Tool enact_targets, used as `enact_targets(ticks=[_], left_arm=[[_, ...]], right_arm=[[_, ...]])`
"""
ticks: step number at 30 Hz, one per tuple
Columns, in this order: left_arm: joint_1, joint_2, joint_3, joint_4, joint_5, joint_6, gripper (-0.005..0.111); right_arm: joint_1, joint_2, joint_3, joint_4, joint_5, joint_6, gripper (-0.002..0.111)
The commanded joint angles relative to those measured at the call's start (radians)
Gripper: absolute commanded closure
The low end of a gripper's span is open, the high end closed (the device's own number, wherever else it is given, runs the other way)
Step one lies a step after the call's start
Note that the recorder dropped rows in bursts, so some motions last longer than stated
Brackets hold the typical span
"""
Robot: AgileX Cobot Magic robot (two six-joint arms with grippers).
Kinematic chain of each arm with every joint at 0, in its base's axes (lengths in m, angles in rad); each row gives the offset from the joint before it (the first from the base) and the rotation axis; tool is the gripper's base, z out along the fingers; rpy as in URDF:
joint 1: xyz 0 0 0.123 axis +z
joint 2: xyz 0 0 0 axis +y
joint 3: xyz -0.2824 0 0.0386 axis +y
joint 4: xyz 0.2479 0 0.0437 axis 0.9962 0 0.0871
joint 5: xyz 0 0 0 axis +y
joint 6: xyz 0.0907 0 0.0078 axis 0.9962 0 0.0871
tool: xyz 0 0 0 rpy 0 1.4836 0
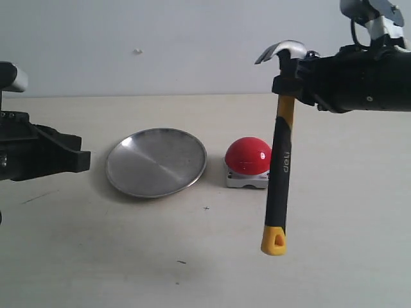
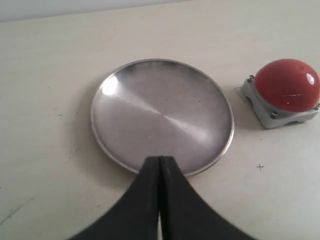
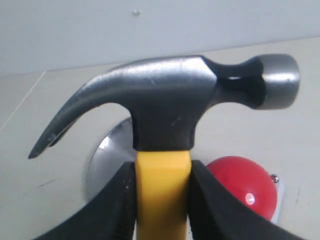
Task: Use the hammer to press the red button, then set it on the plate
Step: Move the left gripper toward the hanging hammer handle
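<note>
My right gripper point(image 1: 287, 86) is shut on the yellow neck of the hammer point(image 1: 280, 168), just under its dark metal head point(image 3: 170, 102). The hammer hangs upright in the air, head up, its yellow looped end down above the table. Its handle crosses in front of the right side of the red button point(image 1: 248, 156), which sits on its grey-white base on the table. The silvery plate point(image 1: 156, 162) lies left of the button and holds nothing. At the left edge my left gripper point(image 2: 160, 159) is shut on nothing, its tips in the air short of the plate's left rim.
The table is a pale beige surface with a plain white wall behind it. The button point(image 2: 286, 85) lies close to the plate's right rim. Small dark marks dot the table in front of the plate.
</note>
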Motion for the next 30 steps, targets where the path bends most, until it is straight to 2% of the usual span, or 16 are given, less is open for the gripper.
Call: enact_targets(ticks=[1,6,8,12,13,17,19,30], left_arm=[[-0.008,-0.010,-0.008,0.034,-0.109,-0.010,0.107],[-0.016,-0.003,-0.008,0.184,-0.209,-0.122,0.107],[-0.016,0.026,-0.008,0.321,-0.295,-0.233,0.107],[-0.016,0.121,-0.008,0.348,-0.421,-0.245,0.104],[-0.016,0.138,-0.008,0.348,-0.440,-0.245,0.101],[-0.016,0.232,-0.008,0.339,-0.564,-0.268,0.059],[-0.016,0.259,-0.008,0.326,-0.599,-0.270,0.046],[-0.016,0.287,-0.028,0.337,-0.654,-0.268,0.045]], right_arm=[[0.088,0.052,-0.078,0.035,0.013,0.054,0.108],[0.138,0.118,-0.143,0.035,0.009,0.120,0.108],[0.150,0.146,-0.173,0.035,-0.020,0.147,0.108],[0.150,0.150,-0.187,0.035,-0.025,0.174,0.108],[0.150,0.150,-0.187,0.035,-0.022,0.181,0.108],[0.156,0.150,-0.187,0.035,-0.058,0.191,0.108],[0.166,0.153,-0.194,0.035,-0.086,0.191,0.108],[0.231,0.213,-0.253,0.035,-0.127,0.208,0.108]])
